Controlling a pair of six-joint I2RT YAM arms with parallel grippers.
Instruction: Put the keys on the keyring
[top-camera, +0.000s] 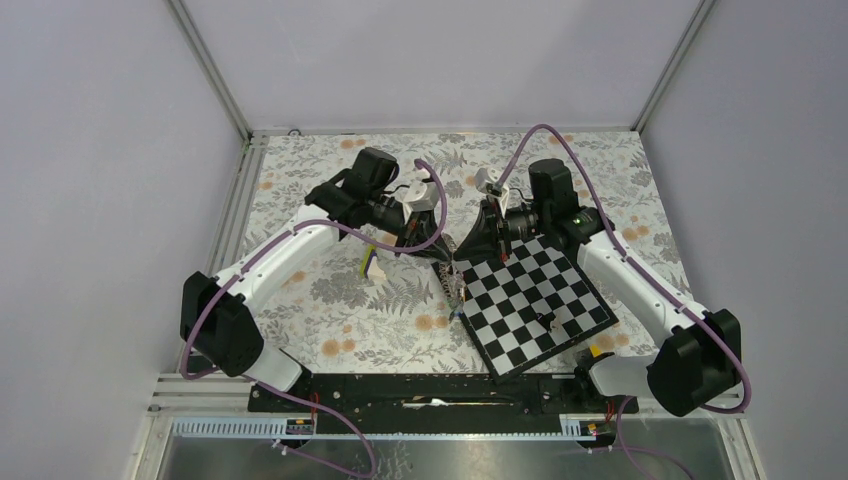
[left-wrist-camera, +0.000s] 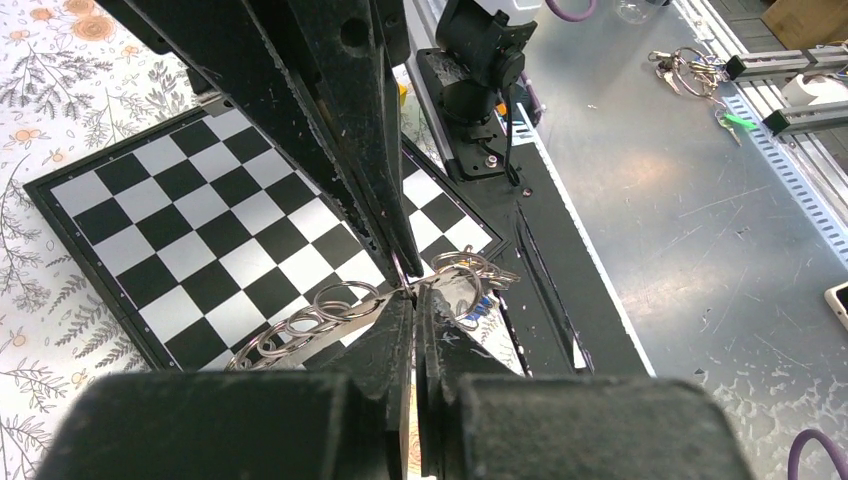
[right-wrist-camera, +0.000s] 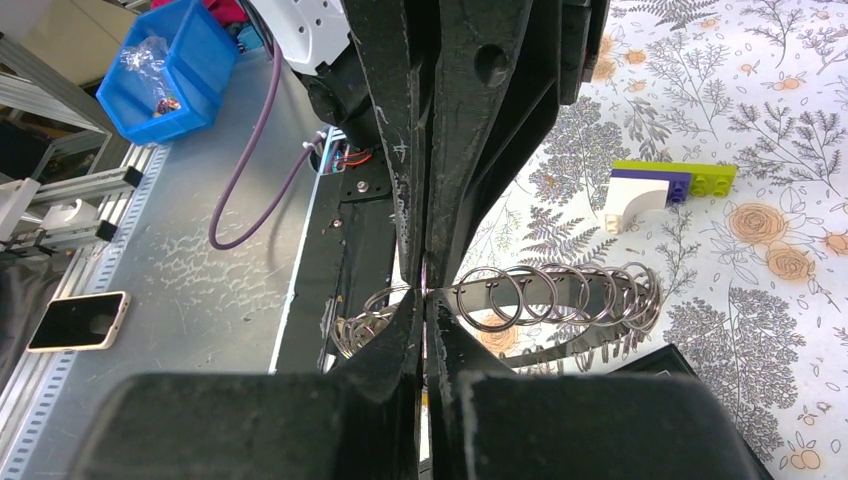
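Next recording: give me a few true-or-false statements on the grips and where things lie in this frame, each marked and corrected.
1. The left gripper and the right gripper are both shut on the keyring. True.
2. The chessboard lies on the left arm's side. False: it lies on the right arm's side.
3. The lime-and-white wedge sits on the chessboard. False: it sits on the floral cloth, left of the board.
4. A blue bin stands off the table. True.
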